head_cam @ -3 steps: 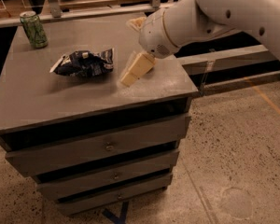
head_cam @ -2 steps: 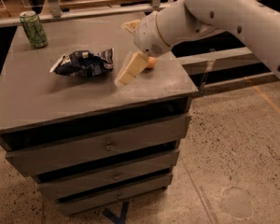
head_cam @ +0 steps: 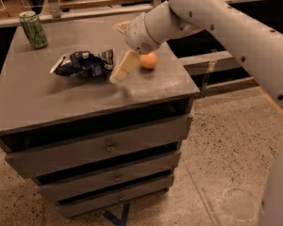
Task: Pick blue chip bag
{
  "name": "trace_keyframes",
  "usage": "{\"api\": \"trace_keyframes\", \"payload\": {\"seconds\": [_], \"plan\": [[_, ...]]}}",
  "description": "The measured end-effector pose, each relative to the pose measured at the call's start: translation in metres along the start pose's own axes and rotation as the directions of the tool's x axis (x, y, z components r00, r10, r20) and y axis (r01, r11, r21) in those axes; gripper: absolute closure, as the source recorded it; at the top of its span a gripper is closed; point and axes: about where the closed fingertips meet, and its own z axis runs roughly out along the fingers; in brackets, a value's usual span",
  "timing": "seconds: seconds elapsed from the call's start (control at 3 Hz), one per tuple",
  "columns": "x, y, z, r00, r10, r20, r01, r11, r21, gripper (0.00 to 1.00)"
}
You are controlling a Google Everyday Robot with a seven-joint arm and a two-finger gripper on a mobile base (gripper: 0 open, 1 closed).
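a grey worktop (head_cam: 47, 102) tops a chest of drawers on speckled floor. the white arm's gripper (head_cam: 119, 51) hangs at the right end of the crumpled navy foil chip bag (head_cam: 82, 64), jaws spread. the bag, white-patched and silver-edged, lies mid-worktop, long axis left to right.

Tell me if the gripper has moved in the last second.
Yes. The gripper has shifted left toward the blue chip bag, which stayed put.

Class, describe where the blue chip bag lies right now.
The blue chip bag lies on the cabinet top, left of centre in the camera view, between the green can and the orange ball, with the gripper at its right end.
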Motion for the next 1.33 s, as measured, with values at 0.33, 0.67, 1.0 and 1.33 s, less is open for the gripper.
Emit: {"api": "trace_keyframes", "payload": {"seconds": [0.33, 0.67, 1.0, 1.33], "plan": [[0.004, -0.012, 0.023, 1.000, -0.014, 0.003, 0.014, 0.9997, -0.021, 0.00], [0.006, -0.019, 0.045, 1.000, -0.014, 0.008, 0.015, 0.9988, -0.047, 0.00], [0.007, -0.024, 0.063, 1.000, -0.018, 0.016, 0.019, 0.9971, -0.073, 0.18], [0.004, -0.026, 0.074, 0.999, -0.042, 0.017, 0.044, 0.9941, -0.099, 0.41]]}}
